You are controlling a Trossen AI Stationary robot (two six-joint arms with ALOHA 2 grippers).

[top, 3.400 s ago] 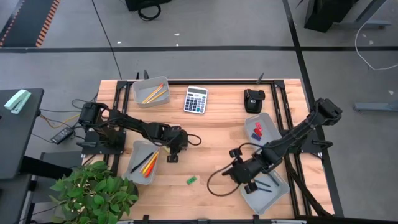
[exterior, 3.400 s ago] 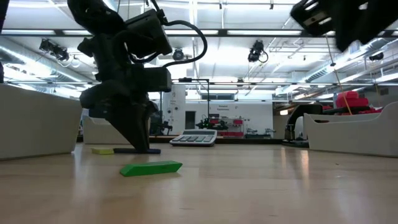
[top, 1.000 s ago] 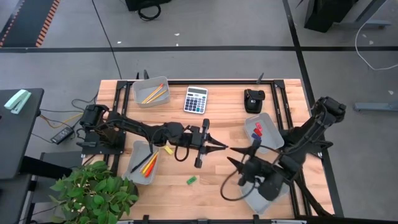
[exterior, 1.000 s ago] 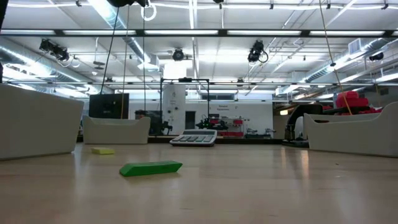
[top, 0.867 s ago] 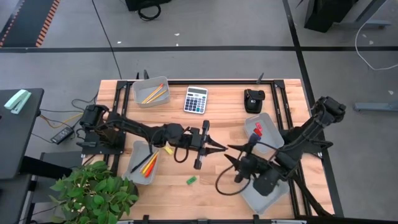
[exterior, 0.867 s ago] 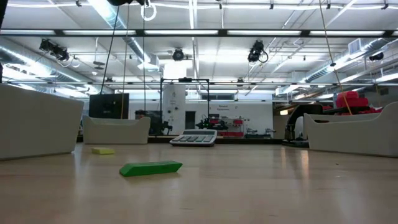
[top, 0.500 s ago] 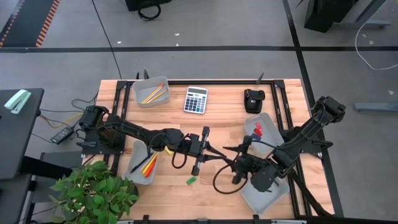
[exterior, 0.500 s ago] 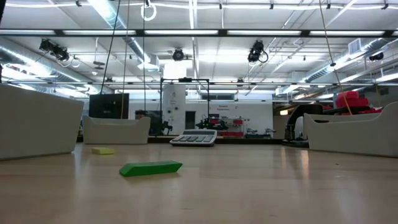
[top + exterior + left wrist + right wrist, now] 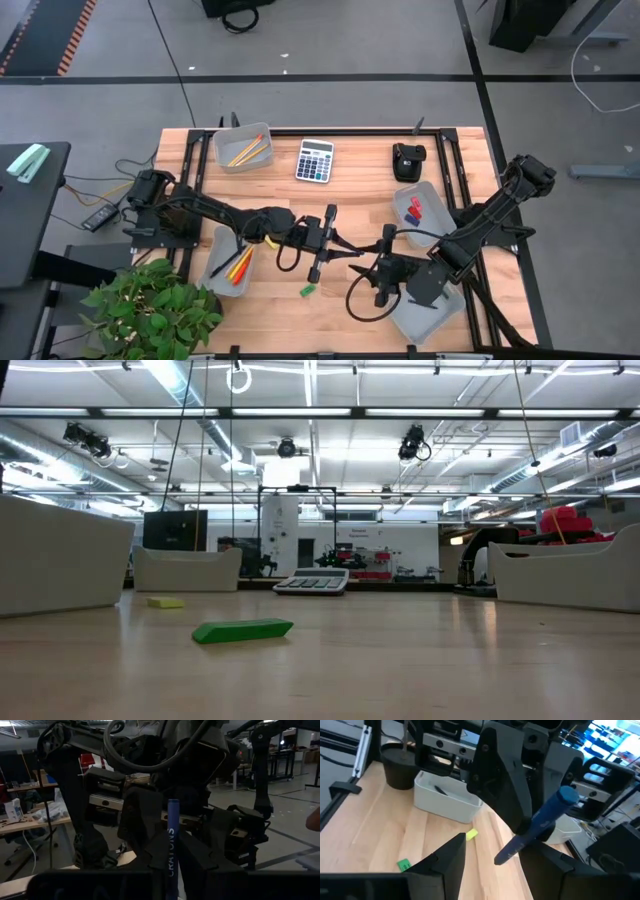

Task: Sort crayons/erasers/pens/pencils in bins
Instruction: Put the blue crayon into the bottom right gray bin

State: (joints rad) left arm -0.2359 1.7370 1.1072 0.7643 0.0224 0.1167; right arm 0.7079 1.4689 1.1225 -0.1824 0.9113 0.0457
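Nearest, at the lower middle of the high view: a green eraser (image 9: 308,290) flat on the table (image 9: 340,200), apart from everything else. Just beyond it, mid-table, the left tool (image 9: 340,247) reaching in from the left and clamped on a blue stick (image 9: 173,835) lettered along its side, held upright in the left wrist view. Facing it from the right, close by, the right tool (image 9: 378,268), fingers (image 9: 447,860) partly open with the blue stick between them, touching neither as far as can be seen. Under the right arm at lower right, a bin (image 9: 418,322), contents hidden. At lower left, a second bin (image 9: 222,240) holding orange, red and yellow sticks, with a small yellow eraser (image 9: 268,242) on the table just beside it. Farther back on the right, a third bin (image 9: 432,192) with red and blue erasers (image 9: 414,210) inside. At the far edge, from left to right: a fourth bin (image 9: 222,150) with yellow and orange pencils (image 9: 246,152), a calculator (image 9: 315,160), and a black device (image 9: 407,160).
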